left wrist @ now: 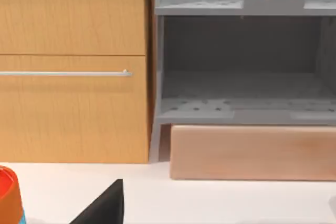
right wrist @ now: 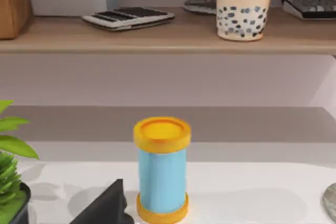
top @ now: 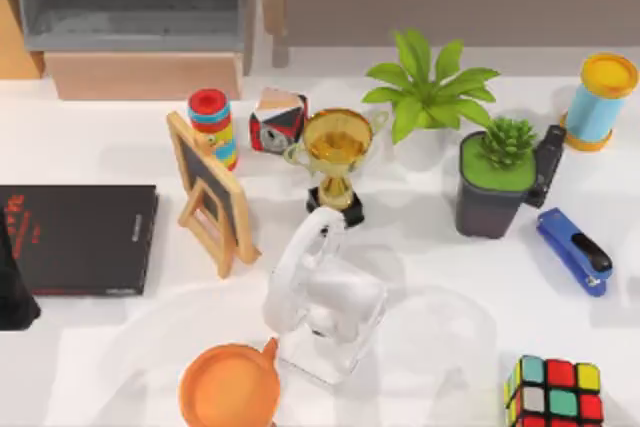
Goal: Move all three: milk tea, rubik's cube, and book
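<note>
Milk tea (right wrist: 244, 4) already stands on the shelf (right wrist: 168, 38), while the book (top: 78, 239) lies flat at the surface's left edge and the cube (top: 556, 393) sits lower right, both unmoved; either claw's state I cannot tell.

White table (top: 420, 267), grey open shelf unit (left wrist: 241, 66), wood-grain cabinet (left wrist: 73, 66) with metal handle (left wrist: 65, 73), long wooden shelf (right wrist: 168, 38)

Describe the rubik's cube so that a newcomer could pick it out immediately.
Start at the white table and go to its front right corner in the top view. The rubik's cube sits there, below the blue stapler. Its black frame and coloured sticker grid set it apart from the red, black and white patterned cube near the trophy.
</note>
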